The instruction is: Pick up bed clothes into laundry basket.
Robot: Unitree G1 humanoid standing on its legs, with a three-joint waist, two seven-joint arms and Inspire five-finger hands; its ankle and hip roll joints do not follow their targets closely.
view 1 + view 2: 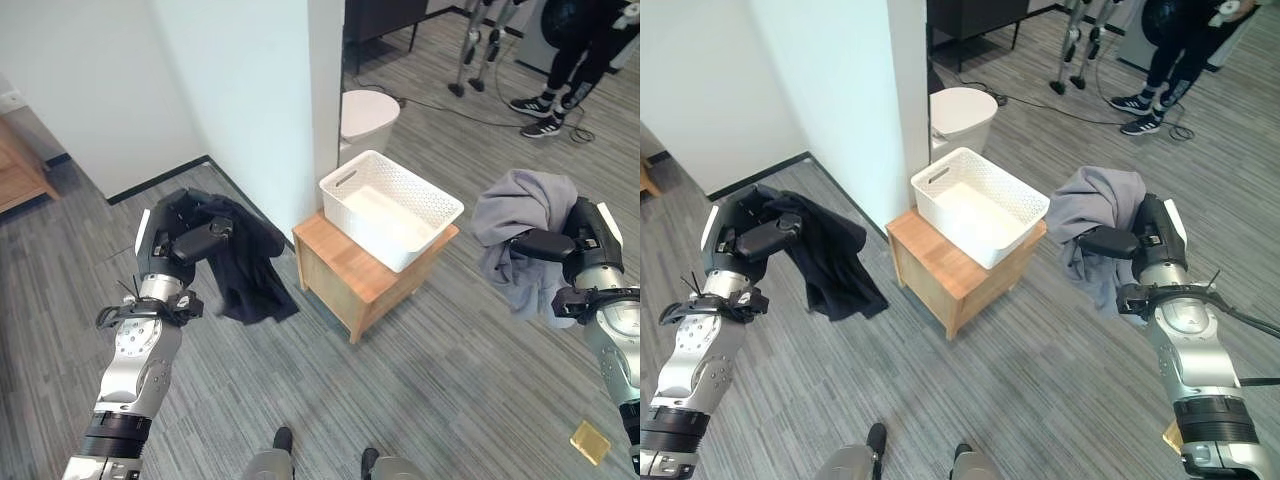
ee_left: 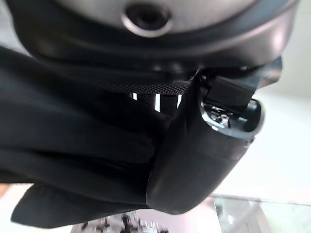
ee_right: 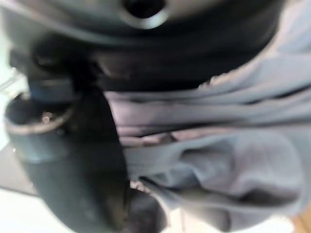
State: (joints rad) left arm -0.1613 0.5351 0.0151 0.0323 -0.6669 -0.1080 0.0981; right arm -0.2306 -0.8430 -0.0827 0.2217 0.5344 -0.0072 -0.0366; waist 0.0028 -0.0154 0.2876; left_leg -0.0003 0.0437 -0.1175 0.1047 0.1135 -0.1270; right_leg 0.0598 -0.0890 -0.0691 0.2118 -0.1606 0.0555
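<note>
While your left hand point(image 1: 190, 243) sits at nine o'clock with thumb and fingers pinched on a dark garment point(image 1: 245, 262) that hangs free above the floor point(image 1: 430, 370), your right hand point(image 1: 570, 243) at three o'clock grips a grey garment point(image 1: 520, 225), fingers curled into its folds. Between them, near centre, the white laundry basket point(image 1: 392, 208) rests on a small wooden table point(image 1: 350, 270). At twelve o'clock you see a white bin point(image 1: 366, 117); at one o'clock, a person's legs point(image 1: 565, 70).
</note>
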